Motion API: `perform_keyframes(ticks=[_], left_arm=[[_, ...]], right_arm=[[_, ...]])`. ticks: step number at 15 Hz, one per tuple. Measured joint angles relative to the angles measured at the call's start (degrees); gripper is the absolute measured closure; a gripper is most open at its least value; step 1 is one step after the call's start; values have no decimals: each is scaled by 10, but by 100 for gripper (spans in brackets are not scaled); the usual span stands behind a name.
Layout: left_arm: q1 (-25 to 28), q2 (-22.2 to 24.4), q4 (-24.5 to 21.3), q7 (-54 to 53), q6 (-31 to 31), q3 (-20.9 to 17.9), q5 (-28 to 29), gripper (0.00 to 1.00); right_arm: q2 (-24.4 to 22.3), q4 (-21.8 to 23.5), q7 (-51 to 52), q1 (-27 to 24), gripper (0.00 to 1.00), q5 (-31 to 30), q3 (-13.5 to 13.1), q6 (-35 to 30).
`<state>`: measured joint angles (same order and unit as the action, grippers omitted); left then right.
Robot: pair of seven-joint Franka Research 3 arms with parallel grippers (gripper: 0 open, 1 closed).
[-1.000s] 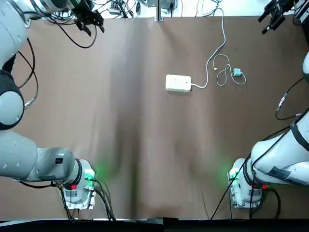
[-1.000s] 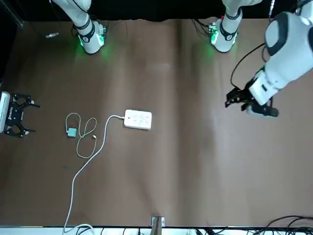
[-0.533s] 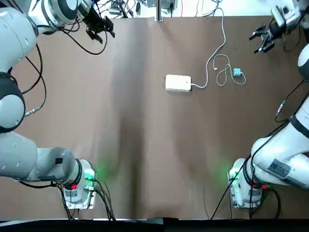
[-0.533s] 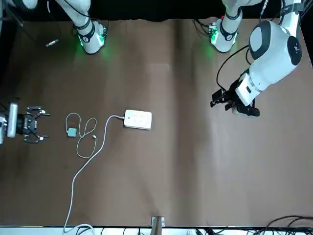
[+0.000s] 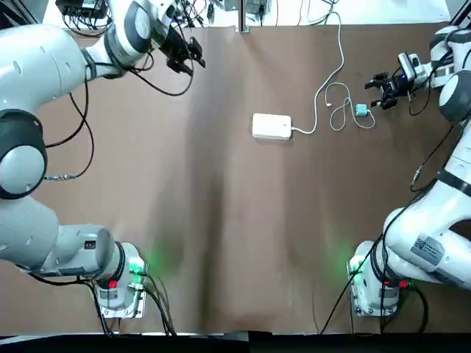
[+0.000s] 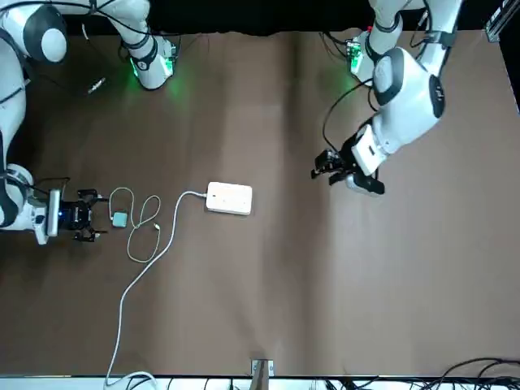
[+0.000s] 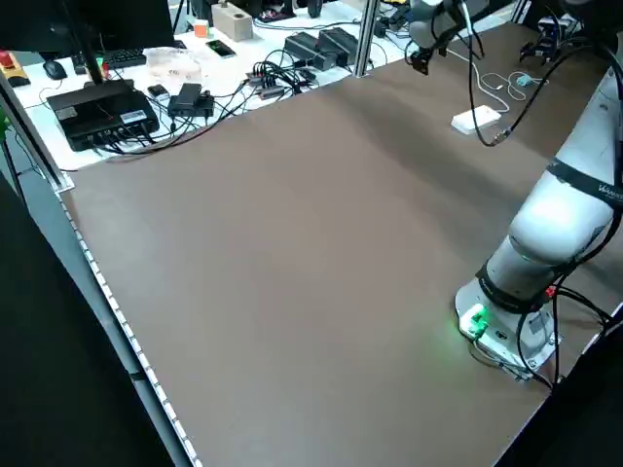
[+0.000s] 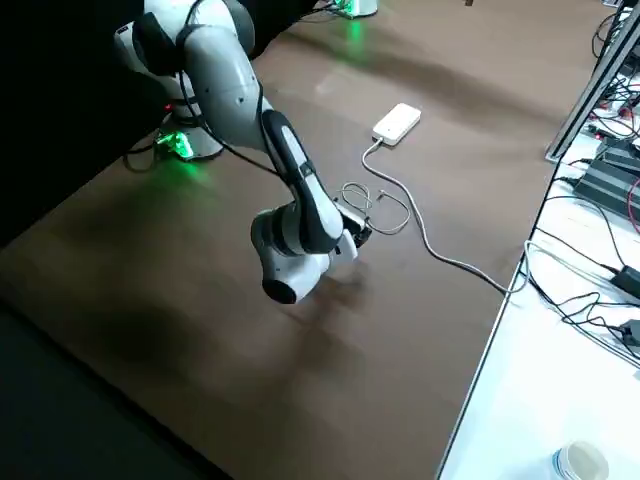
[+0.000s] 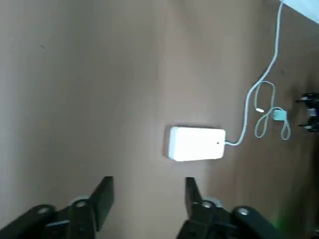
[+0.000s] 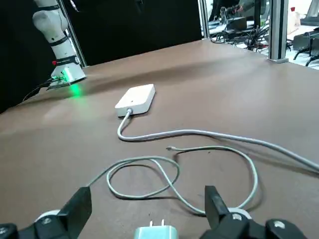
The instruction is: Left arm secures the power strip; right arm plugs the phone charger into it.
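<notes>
Top view: open desk [image 5: 221,220] from the left tool [image 5: 188,57] to the power strip's [image 5: 271,126] 10 o'clock; looped cable [image 5: 340,118] obstructs the phone charger's [image 5: 361,109] 9 o'clock.

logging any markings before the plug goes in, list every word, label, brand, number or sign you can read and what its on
No text can be read in these views.
Label on the right arm: too small to read.
Label on the black box on the white desk: too small to read.
Power strip: no text visible.
Teal phone charger: no text visible.
</notes>
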<state>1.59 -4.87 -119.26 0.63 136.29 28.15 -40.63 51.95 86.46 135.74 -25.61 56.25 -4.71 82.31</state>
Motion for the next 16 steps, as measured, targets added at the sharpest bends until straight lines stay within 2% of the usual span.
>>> perform_keyframes(ticks=[1, 2, 6, 7, 10, 12, 16], left_arm=[[0, 0, 0, 0, 0, 0, 0, 33], [0, -10, -6, -9, 13, 19, -46, 56], [0, -54, -8, -42, 64, 56, -111, 93], [0, -70, -8, -70, 83, 66, -137, 99], [0, -120, -7, -170, 131, 92, -219, 99], [-1, -153, 0, -216, 145, 99, -255, 99], [-19, -233, 48, -243, 181, 108, -268, 99]], right_arm=[[0, 0, 0, 0, 0, 0, 0, 0], [16, 0, 22, 0, 0, 3, 0, 0], [35, -1, 85, -2, 0, 14, 0, 0], [39, -2, 95, -2, 0, 19, 0, 0], [50, -3, 108, -2, 0, 26, 0, 0], [58, -3, 110, -3, 0, 30, 0, 3], [66, -4, 110, -7, 3, 34, 0, 12]])
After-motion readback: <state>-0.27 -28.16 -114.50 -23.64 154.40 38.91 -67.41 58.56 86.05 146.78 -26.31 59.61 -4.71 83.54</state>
